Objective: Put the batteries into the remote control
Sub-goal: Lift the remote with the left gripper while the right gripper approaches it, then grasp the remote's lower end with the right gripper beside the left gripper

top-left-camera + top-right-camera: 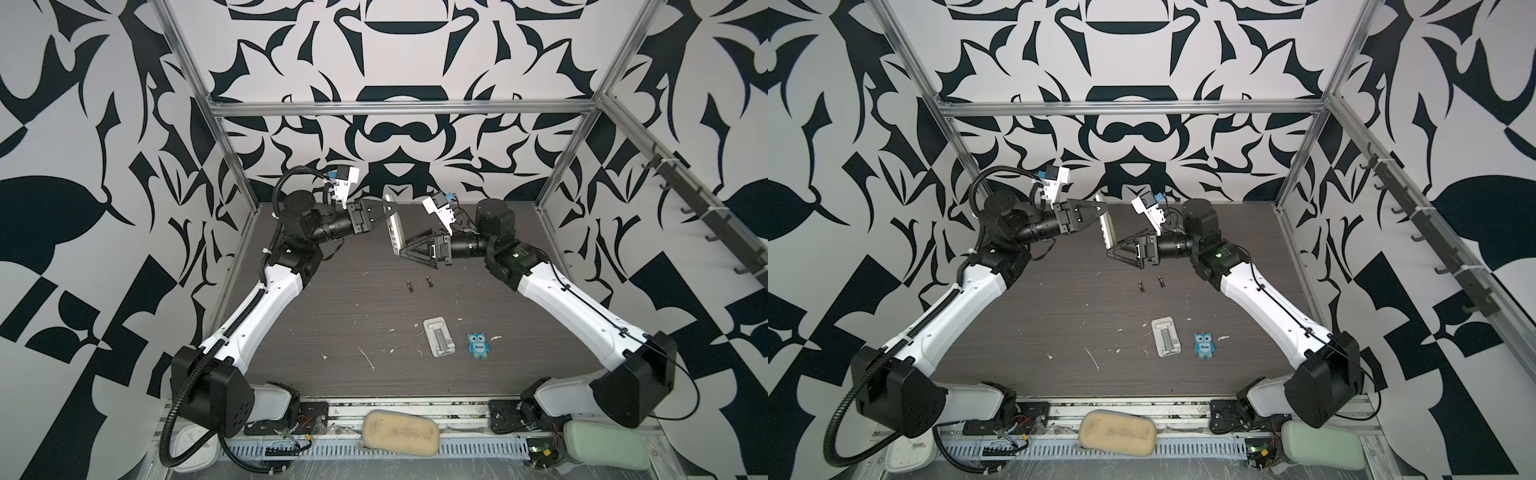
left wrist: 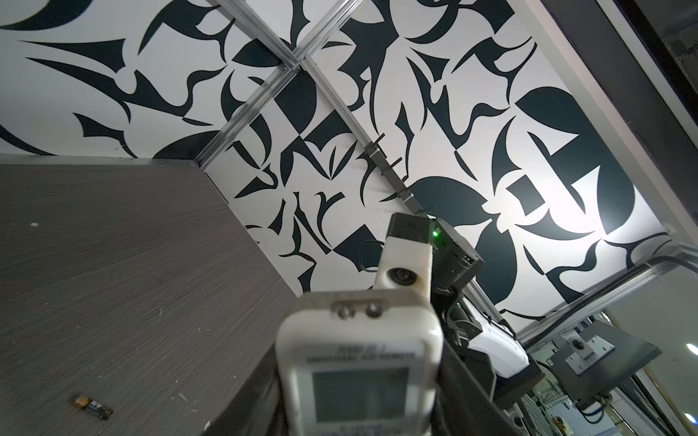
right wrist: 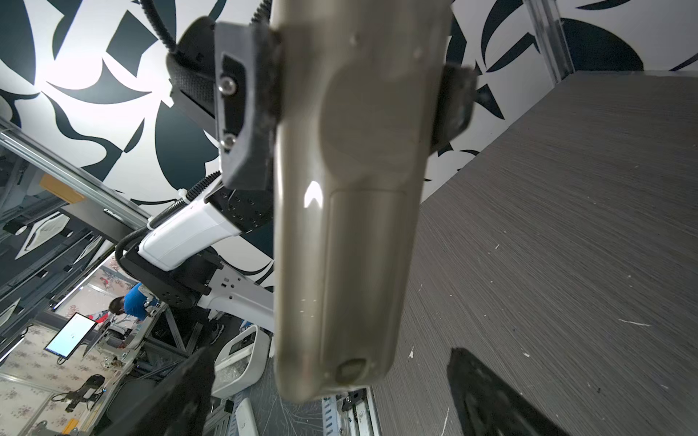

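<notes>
**Clerk:** Item one, the remote control [image 1: 392,226]?
**Arm:** White handset, held clear of the tabletop [image 1: 332,316] at the far middle, standing nearly on end. My left pincer [image 1: 388,212] is clamped across its upper sides. The grey screen faces my left wrist camera and the greyish back faces my right.

**Clerk:** Battery bay?
**Arm:** The battery cover [image 3: 362,271] appears in place, with seam and latch showing.

**Clerk:** Item two, the batteries [image 1: 409,286]?
**Arm:** Two, the second battery [image 1: 428,281] near the first and apart from it. Both lie on the tabletop below the raised remote control.

**Clerk:** Right pincer [image 1: 405,246]?
**Arm:** Jaws spread wide, empty, poised at the remote control's lower end. I cannot confirm contact.

**Clerk:** Step in hand?
**Arm:** Handing the remote control from my left pincer to my right, by my reckoning. The next move calls for my right pincer to close on the remote control before my left lets go.

**Clerk:** Sundries?
**Arm:** White slotted stand [image 1: 439,336] and blue owl figure [image 1: 478,345], nearer the front. Not needed.
</notes>
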Tool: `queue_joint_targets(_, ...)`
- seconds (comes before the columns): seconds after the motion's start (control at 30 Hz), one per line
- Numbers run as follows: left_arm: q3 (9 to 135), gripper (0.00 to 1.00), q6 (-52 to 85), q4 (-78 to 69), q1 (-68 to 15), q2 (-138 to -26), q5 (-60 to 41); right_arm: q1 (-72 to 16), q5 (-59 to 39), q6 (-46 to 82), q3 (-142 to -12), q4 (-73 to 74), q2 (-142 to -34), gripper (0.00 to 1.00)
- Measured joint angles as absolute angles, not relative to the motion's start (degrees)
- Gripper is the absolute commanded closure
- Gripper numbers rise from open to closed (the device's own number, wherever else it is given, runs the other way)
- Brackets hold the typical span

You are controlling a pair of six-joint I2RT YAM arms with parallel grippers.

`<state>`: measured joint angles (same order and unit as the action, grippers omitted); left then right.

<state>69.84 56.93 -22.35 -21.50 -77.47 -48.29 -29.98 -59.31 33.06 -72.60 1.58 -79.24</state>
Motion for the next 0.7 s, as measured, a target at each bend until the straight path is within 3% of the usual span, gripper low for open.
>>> queue_joint_targets(0.4, 69.8, 0.54, 61.6, -28.5, -21.5, -79.4, -51.0, -30.3, -59.2, 37.2, -73.1, 6.8, -81.2, 0.04)
queue_joint_targets(0.7, 69.8, 0.55, 65.6, -33.9, -21.5, -81.1, -52.4, -30.7, -59.5, 39.1, -73.1, 9.3, -81.5, 0.16)
